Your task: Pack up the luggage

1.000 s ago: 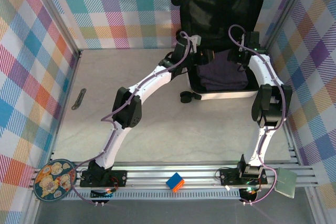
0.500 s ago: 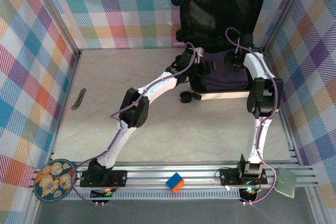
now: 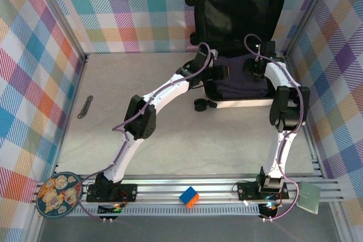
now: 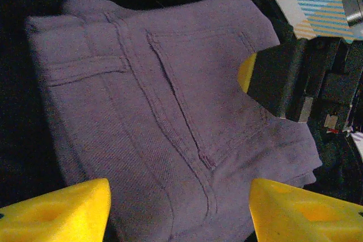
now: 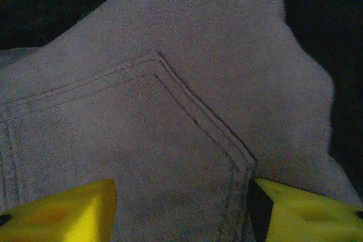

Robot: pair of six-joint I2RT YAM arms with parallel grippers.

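The white luggage [image 3: 241,103] lies open at the back right, its black-lined lid [image 3: 238,18] standing against the wall. A folded purple garment [image 3: 241,83] rests in its base. My left gripper [image 3: 224,72] hangs open over the garment's left part, with yellow fingertips [image 4: 57,213] on either side of the cloth [image 4: 170,111]. My right gripper [image 3: 253,67] is open over the garment's right part, the purple fabric [image 5: 170,111] close beneath its fingertips [image 5: 309,213]. The left wrist view also catches the right gripper's black finger with its yellow pad [image 4: 278,80].
The luggage's black wheels [image 3: 201,105] stick out at its near left corner. A dark strip [image 3: 86,107] lies on the table at the left. A patterned plate [image 3: 57,195], a colour cube [image 3: 189,196] and a greenish square [image 3: 309,196] sit by the front rail.
Both arms reached further into the luggage. The left gripper moved down over the garment and the right gripper came down too, so the two still stand about as far apart.
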